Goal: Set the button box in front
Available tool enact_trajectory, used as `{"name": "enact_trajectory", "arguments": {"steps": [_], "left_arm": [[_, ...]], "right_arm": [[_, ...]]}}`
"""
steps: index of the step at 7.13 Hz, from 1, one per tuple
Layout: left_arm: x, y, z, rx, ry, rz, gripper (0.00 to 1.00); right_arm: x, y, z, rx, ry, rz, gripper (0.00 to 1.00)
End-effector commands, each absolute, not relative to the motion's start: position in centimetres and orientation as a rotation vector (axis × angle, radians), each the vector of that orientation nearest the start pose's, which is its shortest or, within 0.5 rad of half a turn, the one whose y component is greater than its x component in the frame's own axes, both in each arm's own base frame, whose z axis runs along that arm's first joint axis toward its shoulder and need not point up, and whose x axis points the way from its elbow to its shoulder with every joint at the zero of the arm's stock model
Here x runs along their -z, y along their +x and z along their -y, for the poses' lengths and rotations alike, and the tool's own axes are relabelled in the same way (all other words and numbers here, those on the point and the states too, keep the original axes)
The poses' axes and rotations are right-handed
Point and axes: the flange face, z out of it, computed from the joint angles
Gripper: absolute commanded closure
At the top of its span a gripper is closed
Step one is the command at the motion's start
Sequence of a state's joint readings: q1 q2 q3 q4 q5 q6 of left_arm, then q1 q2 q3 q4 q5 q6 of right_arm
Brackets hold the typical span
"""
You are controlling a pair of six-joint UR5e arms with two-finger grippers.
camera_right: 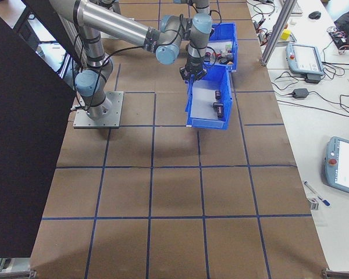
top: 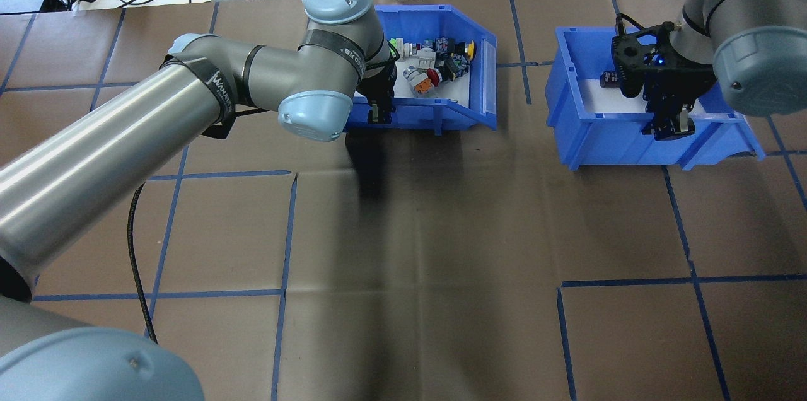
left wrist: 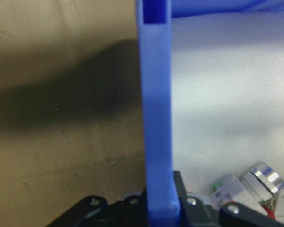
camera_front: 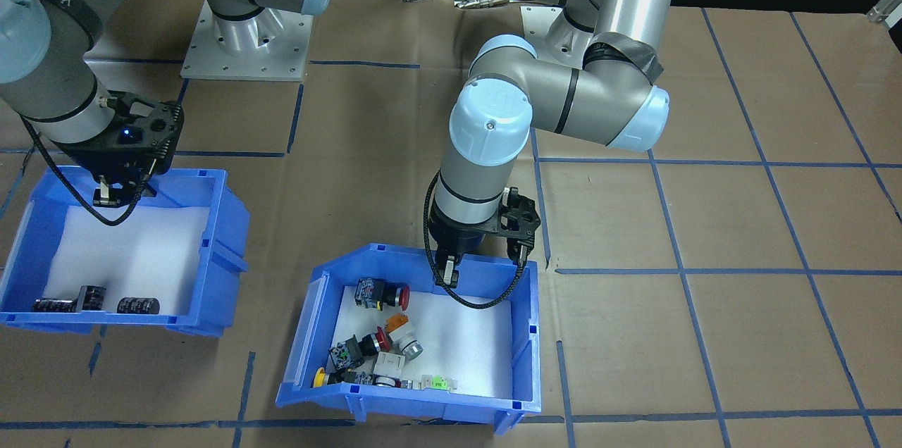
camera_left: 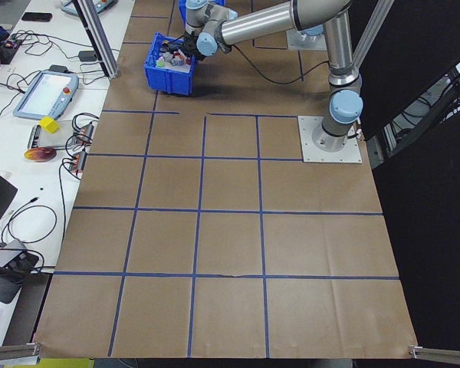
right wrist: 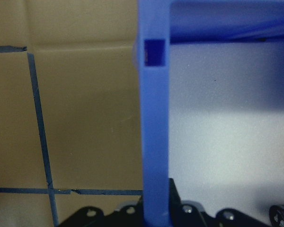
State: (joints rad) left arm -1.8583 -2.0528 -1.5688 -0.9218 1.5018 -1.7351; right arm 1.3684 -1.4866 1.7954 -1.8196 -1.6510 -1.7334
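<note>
The button box (camera_front: pixel 525 335) is a blue open-top bin with a white foam liner; red, yellow, orange and green push-buttons (camera_front: pixel 380 346) lie in it. My left gripper (camera_front: pixel 451 270) is shut on the wall nearest the robot, which the left wrist view shows as a blue wall (left wrist: pixel 156 118) between the fingers. From overhead the button box (top: pixel 435 117) sits at the top centre, with the left gripper (top: pixel 378 114) on its near wall. My right gripper (camera_front: pixel 106 198) is shut on the near wall of a second blue bin (camera_front: pixel 225 222), which holds a few black blocks (camera_front: pixel 137 306).
The second bin (top: pixel 599 136) stands to the robot's right of the button box, a gap between them. Its wall (right wrist: pixel 154 132) runs down the middle of the right wrist view. Arm base plates (camera_front: pixel 246 46) sit at the robot's side. Cables and a teach pendant (camera_left: pixel 42 92) lie on the bench beyond the table.
</note>
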Motion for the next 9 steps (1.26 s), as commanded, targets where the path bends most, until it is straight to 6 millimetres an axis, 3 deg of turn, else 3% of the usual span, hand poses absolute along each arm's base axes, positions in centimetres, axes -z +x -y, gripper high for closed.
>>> {"name": "enact_trajectory", "arguments": {"steps": [1, 4, 9], "left_arm": [[-26.5, -33.8, 58.8, 0.023, -2.153, -2.491, 1.00], [-26.2, -34.4, 58.4, -0.002, -2.123, -2.481, 0.99], [-26.9, -34.3, 58.7, 0.023, -2.175, -2.458, 0.96]], "right_arm": [[-35.7, 2.7, 49.6, -0.164, -2.162, -2.258, 0.92], [-35.4, 4.0, 44.3, -0.166, -2.158, -2.256, 0.92], [-34.3, 6.1, 38.3, -0.160, -2.081, -2.315, 0.92]]}}
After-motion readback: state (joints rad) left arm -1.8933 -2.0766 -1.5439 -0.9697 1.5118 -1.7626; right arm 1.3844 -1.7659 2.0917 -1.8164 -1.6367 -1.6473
